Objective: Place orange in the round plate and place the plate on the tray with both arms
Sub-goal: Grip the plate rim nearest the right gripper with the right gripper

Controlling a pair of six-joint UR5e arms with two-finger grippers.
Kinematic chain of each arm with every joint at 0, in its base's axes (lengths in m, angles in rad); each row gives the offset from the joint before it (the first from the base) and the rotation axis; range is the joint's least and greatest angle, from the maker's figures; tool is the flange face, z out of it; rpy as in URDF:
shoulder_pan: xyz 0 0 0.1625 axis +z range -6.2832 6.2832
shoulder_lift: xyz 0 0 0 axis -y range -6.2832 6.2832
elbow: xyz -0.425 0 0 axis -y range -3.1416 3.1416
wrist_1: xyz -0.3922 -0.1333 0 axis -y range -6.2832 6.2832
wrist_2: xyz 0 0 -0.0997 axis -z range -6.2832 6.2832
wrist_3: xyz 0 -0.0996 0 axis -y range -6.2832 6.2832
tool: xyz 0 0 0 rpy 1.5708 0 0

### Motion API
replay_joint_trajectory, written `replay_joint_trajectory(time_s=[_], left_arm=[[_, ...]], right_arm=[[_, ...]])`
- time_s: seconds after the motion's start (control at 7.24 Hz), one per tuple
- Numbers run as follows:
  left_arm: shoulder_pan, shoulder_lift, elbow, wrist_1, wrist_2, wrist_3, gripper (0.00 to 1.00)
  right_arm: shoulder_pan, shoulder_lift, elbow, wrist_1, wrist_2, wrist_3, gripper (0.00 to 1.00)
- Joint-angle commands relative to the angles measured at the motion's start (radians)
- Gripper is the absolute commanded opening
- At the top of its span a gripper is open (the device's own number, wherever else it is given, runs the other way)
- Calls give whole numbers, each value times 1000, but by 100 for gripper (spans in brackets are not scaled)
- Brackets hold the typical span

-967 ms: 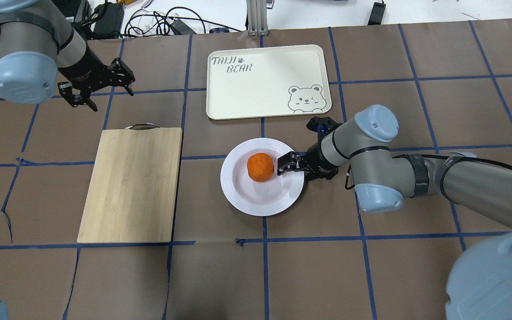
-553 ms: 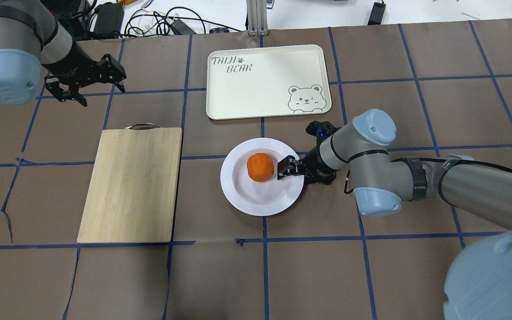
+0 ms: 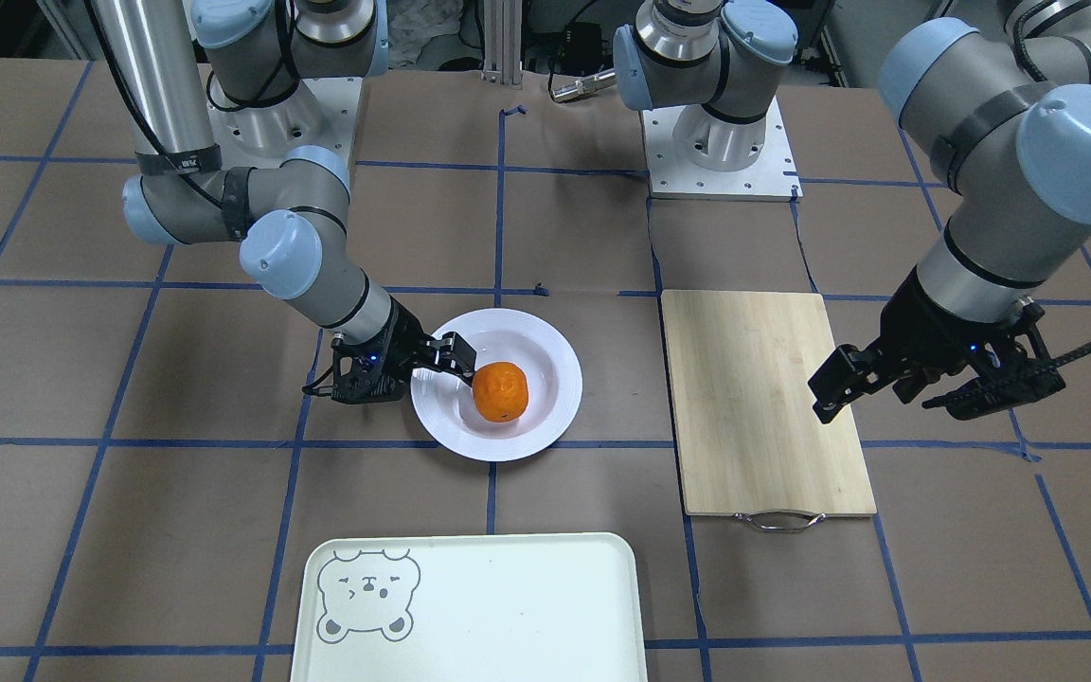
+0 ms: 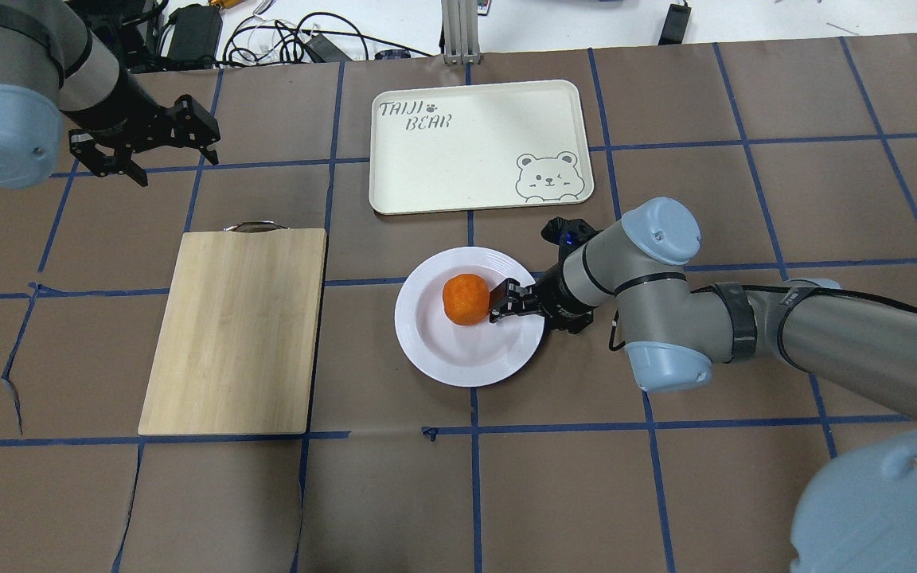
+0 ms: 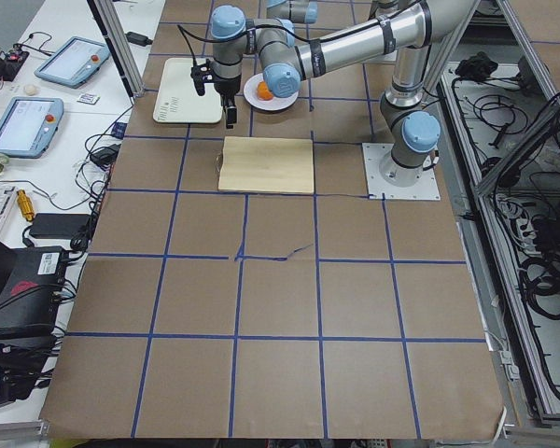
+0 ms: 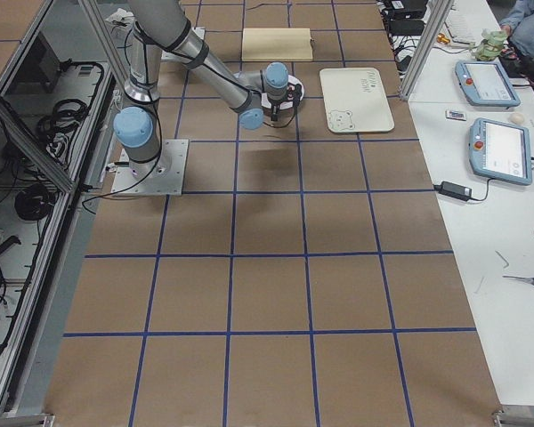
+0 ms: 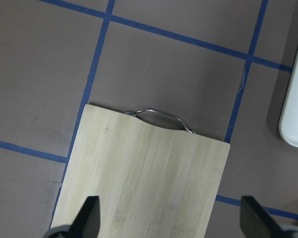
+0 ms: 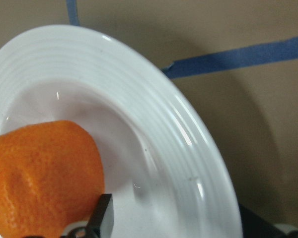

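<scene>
Two arms reach over a brown table [image 4: 665,477] gridded with blue tape [image 4: 745,143], and four loose things lie on it: one orange [image 4: 466,299], one round plate [image 4: 458,364], one tray [image 4: 474,159] and one bamboo cutting board [image 4: 236,334] with a metal handle [image 4: 251,227] at its far end. The orange sits in the sunken centre of the plate, the only thing in it. The plate rests on the table near the middle, on the robot's side of the tray and apart from it; a strip of table with a tape line runs between them. The tray bears a bear face [image 4: 554,175] in one corner and lettering in the opposite one. The cutting board lies well to the plate's left, touching neither plate nor tray. The right arm [image 4: 825,334] comes in low from the plate's right, its jaws spread wide astride the rim: one finger [image 8: 102,220] is inside the plate, right against the orange, and the other is outside the rim. The left arm [image 4: 68,64] hangs above the table beyond the board's handle end, jaws wide apart and holding nothing. Cables [image 4: 283,40] lie tangled past the table's far edge.
</scene>
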Motion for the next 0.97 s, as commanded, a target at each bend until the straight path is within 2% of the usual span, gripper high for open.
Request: replay_joint_trajectory(time_s=[0.0,0.14,0.41,0.83], left_arm=[[0,1,-20,1,1,36,100],[0,5,-20,1,1,36,100],[0,5,-21,1,1,36,100],[0,7,-20,1,1,38,100]], right_arm=[[3,1,5,-2,-2,4,32],[4,-2,5,-2,-10,9,15],[3,-8,-4,-2,-7,64,8],[-7,-11,-84,27,-2,95,7]])
